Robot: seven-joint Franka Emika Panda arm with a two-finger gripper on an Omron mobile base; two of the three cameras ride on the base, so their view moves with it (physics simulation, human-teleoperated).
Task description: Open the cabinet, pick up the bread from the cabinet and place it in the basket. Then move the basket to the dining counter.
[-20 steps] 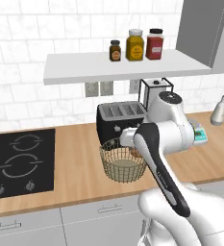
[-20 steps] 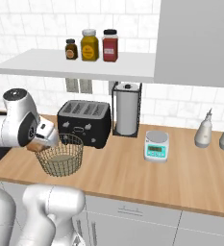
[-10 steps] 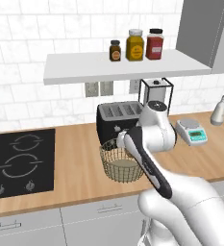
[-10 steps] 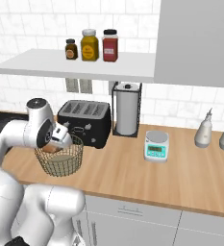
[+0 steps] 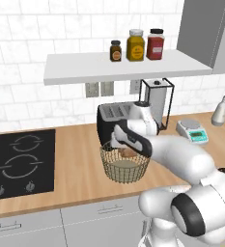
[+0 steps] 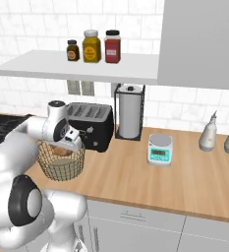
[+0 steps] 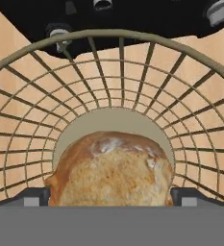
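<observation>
The bread (image 7: pixel 111 168), a round tan-brown bun, sits between my two fingertips (image 7: pixel 34 196), which touch its sides. My gripper (image 5: pixel 126 146) is shut on it, just inside the rim of the basket (image 5: pixel 126 172). The tan wire basket (image 6: pixel 62 167) stands on the wood counter in front of the black toaster (image 5: pixel 115 115). In the hand view the basket's rim (image 7: pixel 123 34) and flat beige base (image 7: pixel 113 126) lie beyond the bread. The bread (image 6: pixel 62 151) is at about rim height. The grey cabinet (image 6: pixel 199 39) hangs at the upper right. The dining counter is out of view.
A black stovetop (image 5: pixel 17 161) lies left of the basket. A paper towel holder (image 6: pixel 129 112), a small scale (image 6: pixel 160 150) and two bottles (image 6: pixel 208 132) stand to the right. Three jars (image 5: pixel 135 45) sit on the white shelf above.
The arm has swung the gripper with the bread from the basket's left rim to over its middle. The basket has stayed put.
</observation>
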